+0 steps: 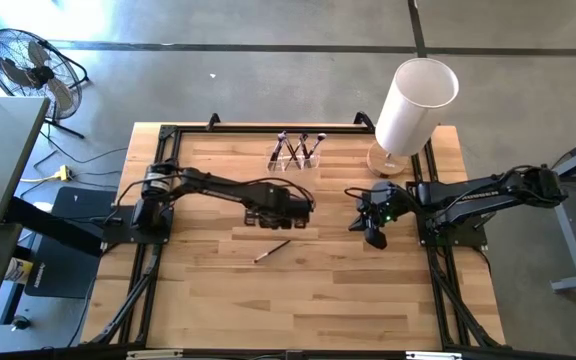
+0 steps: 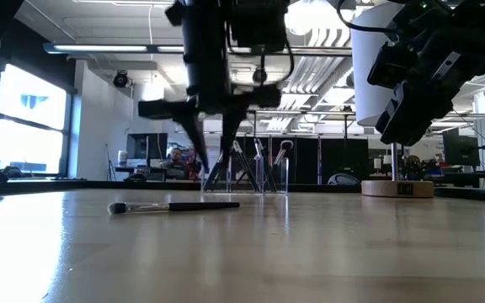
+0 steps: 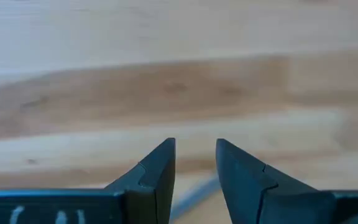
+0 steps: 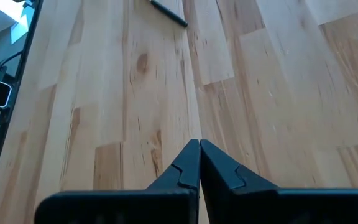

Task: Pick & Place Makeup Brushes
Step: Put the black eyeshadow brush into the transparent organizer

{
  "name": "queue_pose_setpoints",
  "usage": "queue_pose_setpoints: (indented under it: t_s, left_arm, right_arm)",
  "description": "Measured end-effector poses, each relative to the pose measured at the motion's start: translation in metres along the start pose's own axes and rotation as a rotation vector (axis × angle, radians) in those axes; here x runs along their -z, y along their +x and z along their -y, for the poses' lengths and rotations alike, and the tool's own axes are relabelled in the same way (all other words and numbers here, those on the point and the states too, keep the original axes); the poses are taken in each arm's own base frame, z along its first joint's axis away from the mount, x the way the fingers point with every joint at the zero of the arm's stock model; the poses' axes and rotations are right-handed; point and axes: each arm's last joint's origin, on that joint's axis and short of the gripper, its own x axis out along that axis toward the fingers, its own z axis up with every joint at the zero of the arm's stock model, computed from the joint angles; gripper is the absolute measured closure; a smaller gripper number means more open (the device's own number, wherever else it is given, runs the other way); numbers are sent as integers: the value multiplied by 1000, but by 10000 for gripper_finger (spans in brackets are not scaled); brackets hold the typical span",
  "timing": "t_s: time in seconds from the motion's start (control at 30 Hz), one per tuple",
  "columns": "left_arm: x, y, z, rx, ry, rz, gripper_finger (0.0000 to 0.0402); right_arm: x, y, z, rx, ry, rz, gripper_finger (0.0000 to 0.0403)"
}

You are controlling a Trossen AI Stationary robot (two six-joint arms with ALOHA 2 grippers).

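From above, the wooden table (image 1: 298, 290) is framed by a dark rail. One makeup brush (image 1: 272, 251) lies loose on the boards near the middle, angled, with bare wood all around it and a broad open stretch toward the near edge. The other makeup brushes (image 1: 298, 148) stand in a small clear holder (image 1: 296, 158) close to the far edge. A big white cylinder (image 1: 414, 106) on a round wooden base stands at the far right corner. The left gripper (image 1: 295, 215) hangs over the centre, just on the far side of the loose brush. The right gripper (image 1: 375, 232) hangs right of centre, well apart from the brush. A fan (image 1: 30, 64) stands on the floor beyond the far left corner.

At table height, the loose brush (image 2: 173, 205) lies flat with its bristle tip to the left. The left gripper (image 2: 213, 147) points down above it, clear of the table. The right gripper (image 2: 407, 105) is raised at the right, before the cylinder (image 2: 381, 93). No readable writing shows.

From the left wrist, the left gripper (image 3: 195, 163) has its fingers apart with a gap between the tips, over bare boards; a pale blurred streak shows below them.

From the right wrist, the right gripper (image 4: 199, 155) has its fingertips pressed together, holding nothing, and the brush's dark handle (image 4: 168, 12) lies well ahead.
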Motion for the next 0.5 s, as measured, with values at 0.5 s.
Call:
queue_pose_setpoints:
  t_s: [0.5]
  left_arm:
    - [84,-37,-18,-180,227,-81,286]
  right_arm:
    - [0,0,0,2,-19,2,401]
